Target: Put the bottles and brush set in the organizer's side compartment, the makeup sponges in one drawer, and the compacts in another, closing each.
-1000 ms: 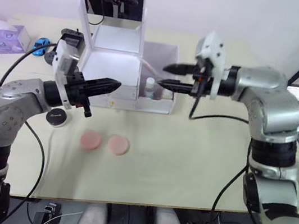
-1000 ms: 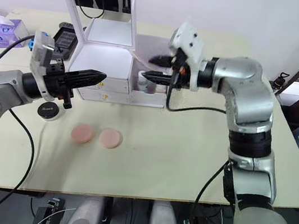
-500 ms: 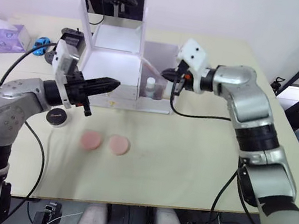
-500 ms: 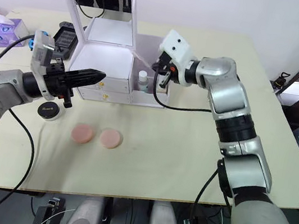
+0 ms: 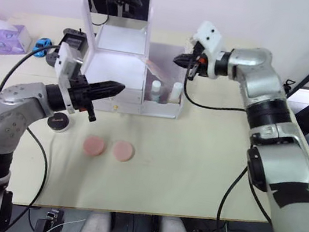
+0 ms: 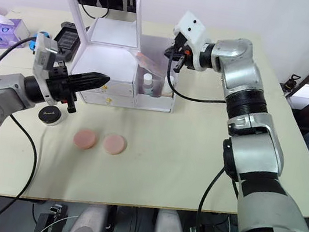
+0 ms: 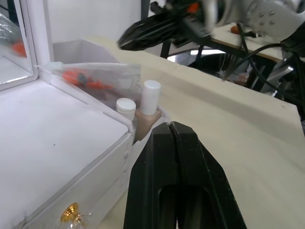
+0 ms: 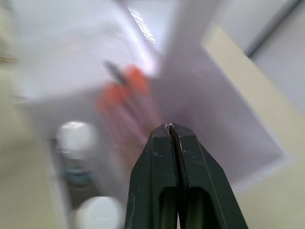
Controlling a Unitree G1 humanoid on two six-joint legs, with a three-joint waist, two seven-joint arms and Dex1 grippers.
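1. While two bottles (image 5: pixel 156 89) stand up straight in the side compartment (image 5: pixel 175 57) of the white organizer (image 5: pixel 117 75), a brush set (image 7: pixel 97 78) in a clear bag leans there too, just behind them.
2. Both bottles have white caps, and the taller one (image 5: pixel 176 91) is right beside the shorter one.
3. Two pink makeup sponges (image 5: pixel 94 145) lie flat on the counter (image 5: pixel 195 158) in front of the organizer, side by side and just apart.
4. One round black compact (image 5: pixel 59 121) sits on the counter near the organizer's left front corner.
5. Both drawers in the organizer's front look pushed in.
6. Over the side compartment, the right end effector (image 5: pixel 182 60) hangs with its fingers pressed together, and it holds nothing.
7. By the front of the organizer, the left end effector (image 5: pixel 111 89) is pinched tight too, and it is empty.
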